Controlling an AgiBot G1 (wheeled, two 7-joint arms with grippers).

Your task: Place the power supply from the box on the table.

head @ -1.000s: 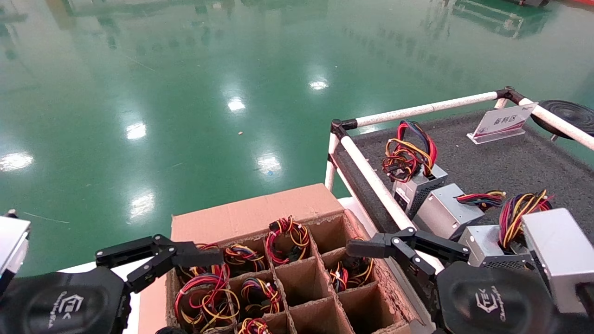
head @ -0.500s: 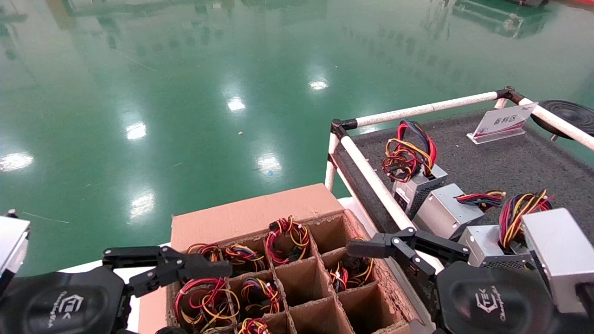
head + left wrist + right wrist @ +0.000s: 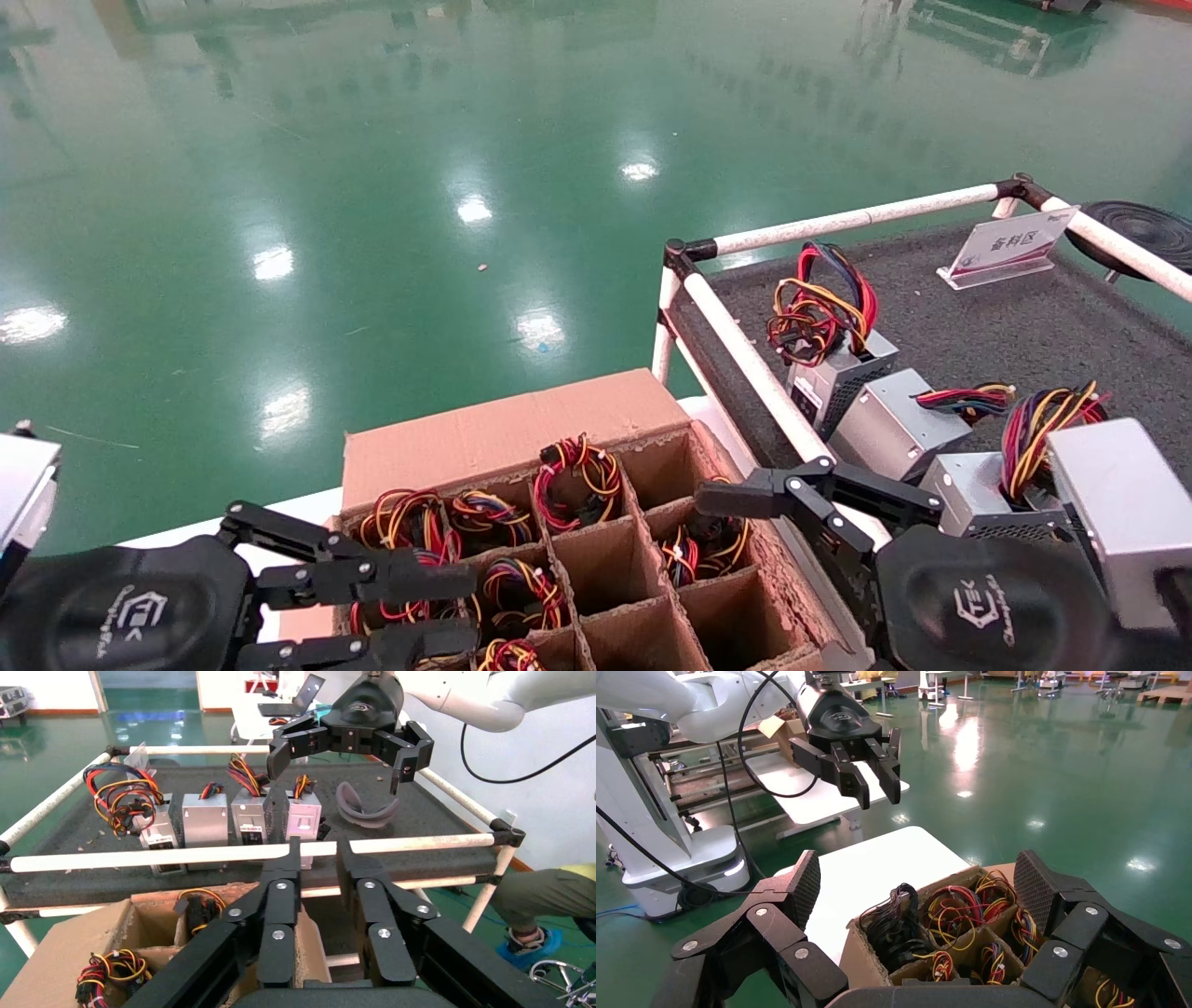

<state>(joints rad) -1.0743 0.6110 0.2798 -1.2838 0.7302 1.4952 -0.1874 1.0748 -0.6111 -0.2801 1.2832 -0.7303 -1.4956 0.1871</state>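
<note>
The brown cardboard box (image 3: 503, 431) with divider cells sits in front of me, also in the right wrist view (image 3: 782, 955). Looped wire bundles stick up from its cells; the metal bodies are hidden inside. One power supply shows only as red and yellow loops (image 3: 402, 533) in a left cell (image 3: 951, 855). My left gripper (image 3: 466, 610) hangs open just over that side of the box, its fingers a small gap apart (image 3: 320, 855). My right gripper (image 3: 719, 499) is wide open (image 3: 919, 881) over the box's right edge, holding nothing. The dark grey table (image 3: 978, 317) lies to the right.
Several silver-grey power supplies stand in a row on the table near its white rail (image 3: 745, 359); the farthest (image 3: 843, 373) has blue wires in its bundle. A label stand (image 3: 1010, 244) sits at the table's back. A black round object (image 3: 1141, 228) lies beyond the far rail.
My left gripper has closed to a small gap over the box's left cells, and both its fingers now show apart. The right arm has not moved.
</note>
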